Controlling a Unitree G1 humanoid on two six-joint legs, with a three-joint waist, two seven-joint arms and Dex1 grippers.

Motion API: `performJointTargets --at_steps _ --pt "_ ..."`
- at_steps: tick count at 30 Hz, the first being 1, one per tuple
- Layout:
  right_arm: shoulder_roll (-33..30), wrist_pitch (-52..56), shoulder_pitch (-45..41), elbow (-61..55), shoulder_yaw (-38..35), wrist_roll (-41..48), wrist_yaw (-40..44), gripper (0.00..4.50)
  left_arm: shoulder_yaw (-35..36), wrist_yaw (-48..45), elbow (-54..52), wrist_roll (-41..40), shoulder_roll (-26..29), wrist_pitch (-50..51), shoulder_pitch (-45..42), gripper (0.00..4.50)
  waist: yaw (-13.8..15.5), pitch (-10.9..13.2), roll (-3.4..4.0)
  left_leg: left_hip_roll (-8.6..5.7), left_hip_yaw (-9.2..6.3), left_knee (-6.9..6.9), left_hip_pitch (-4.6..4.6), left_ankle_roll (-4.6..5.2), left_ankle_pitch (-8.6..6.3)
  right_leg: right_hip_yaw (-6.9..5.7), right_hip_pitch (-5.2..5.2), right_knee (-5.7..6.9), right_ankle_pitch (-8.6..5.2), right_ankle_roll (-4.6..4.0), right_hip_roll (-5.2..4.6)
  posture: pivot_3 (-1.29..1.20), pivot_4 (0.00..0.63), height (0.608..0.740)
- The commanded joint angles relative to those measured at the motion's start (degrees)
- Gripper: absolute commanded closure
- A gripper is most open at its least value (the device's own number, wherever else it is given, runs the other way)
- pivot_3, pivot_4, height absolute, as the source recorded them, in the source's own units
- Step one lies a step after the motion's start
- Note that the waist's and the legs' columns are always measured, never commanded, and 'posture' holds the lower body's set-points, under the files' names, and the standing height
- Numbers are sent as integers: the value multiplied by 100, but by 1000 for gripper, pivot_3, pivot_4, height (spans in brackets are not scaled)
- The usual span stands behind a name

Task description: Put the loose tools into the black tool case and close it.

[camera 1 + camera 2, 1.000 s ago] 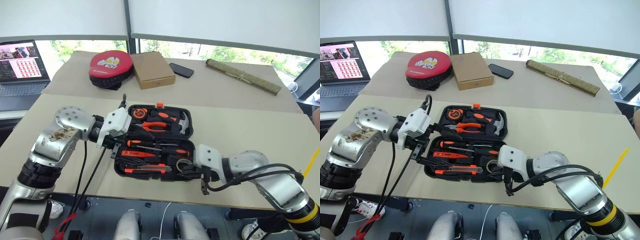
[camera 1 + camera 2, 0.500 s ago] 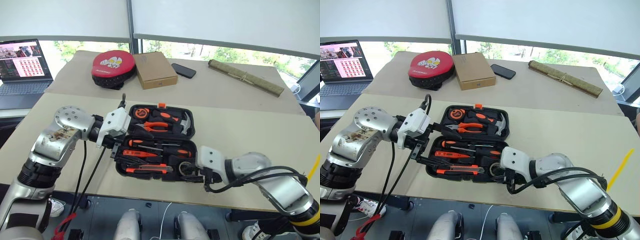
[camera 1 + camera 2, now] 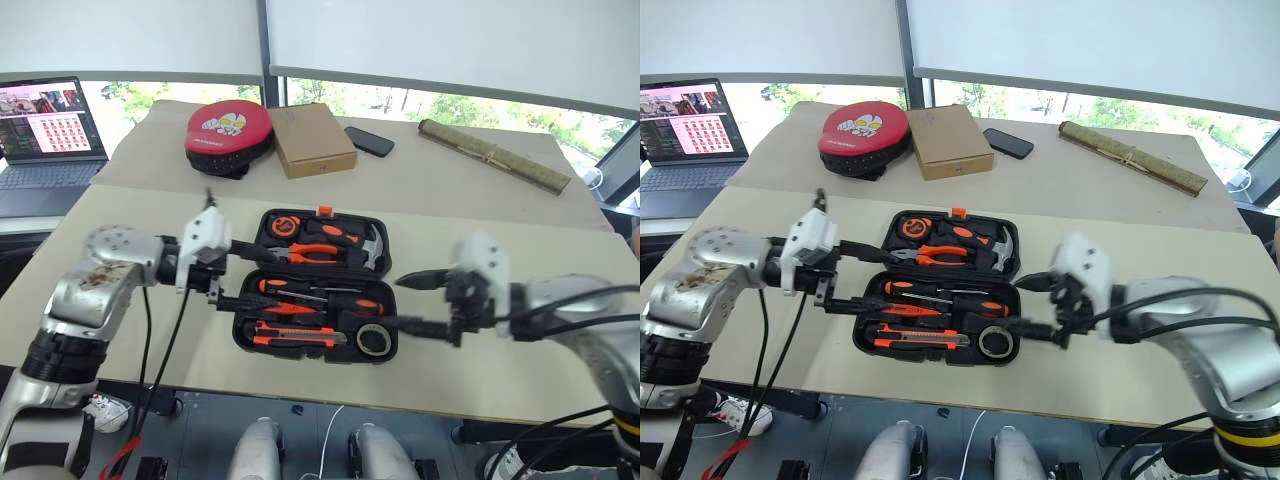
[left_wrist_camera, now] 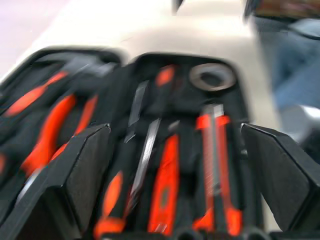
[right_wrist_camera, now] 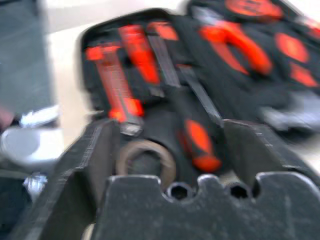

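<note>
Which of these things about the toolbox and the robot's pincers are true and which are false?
1. The black tool case lies open. True.
2. The small grey tape roll sits inside the case. True.
3. The right pincer is holding the tape roll. False: its fingers are open and empty, off the right end of the case.
4. The left pincer is squeezing a screwdriver. False: it is open and empty, at the left end of the case.
5. A brown cardboard box lies farther back on the table. True.
</note>
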Motion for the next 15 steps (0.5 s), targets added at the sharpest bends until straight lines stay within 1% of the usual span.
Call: performJointTargets --at_steps 1,2,3,4,5,8,9,12,15 --pt "10 -497 160 583 51 -485 -204 2149 315 159 360 205 106 -396 265 1717 -1 0 0 0 1 -1 1 0 0 1 0 0 0 0 0 0 150 740" --pt "59 -683 160 815 196 -674 -256 2571 296 216 567 350 100 -582 315 2159 -1 0 1 0 3 -1 1 0 0 1 -2 1 0 -1 -1 0 150 740" --pt "118 -834 138 1015 321 -817 -286 2773 261 271 760 491 80 -770 331 2372 1 0 0 0 5 -1 0 0 0 1 -4 2 0 -1 -1 0 150 740" --pt "173 -1006 102 1211 460 -966 -303 3144 215 328 952 617 42 -929 318 2720 5 0 0 0 5 -1 0 -1 0 1 -3 2 0 -1 -1 0 150 740" --pt "228 -1159 48 1386 599 -1100 -308 3548 159 388 1129 732 -3 -1055 280 3162 3 0 0 0 5 0 1 -1 0 0 -3 2 1 -1 -1 0 150 740" --pt "369 -1540 -157 1749 1063 -1442 -205 4492 -58 431 1469 1017 -175 -1421 135 4222 9 0 1 -1 8 0 -2 -1 0 2 -6 2 1 -1 -2 0 150 740" --pt "403 -1617 -227 1810 1193 -1509 -146 4500 -122 418 1491 1070 -226 -1473 98 4414 11 0 1 -1 9 0 -2 -1 0 2 -6 2 1 -1 -1 0 150 740" --pt "478 -1772 -429 1869 1536 -1647 67 4500 -276 385 1362 1096 -377 -1320 8 4414 12 0 1 -1 11 0 -19 -1 1 3 -22 4 2 -1 -1 0 150 740" --pt "550 -1856 -609 1842 1822 -1764 196 4500 -350 259 1079 913 -496 -979 -3 4414 11 0 1 -1 10 0 -33 -1 1 3 -38 9 2 0 0 0 150 740"
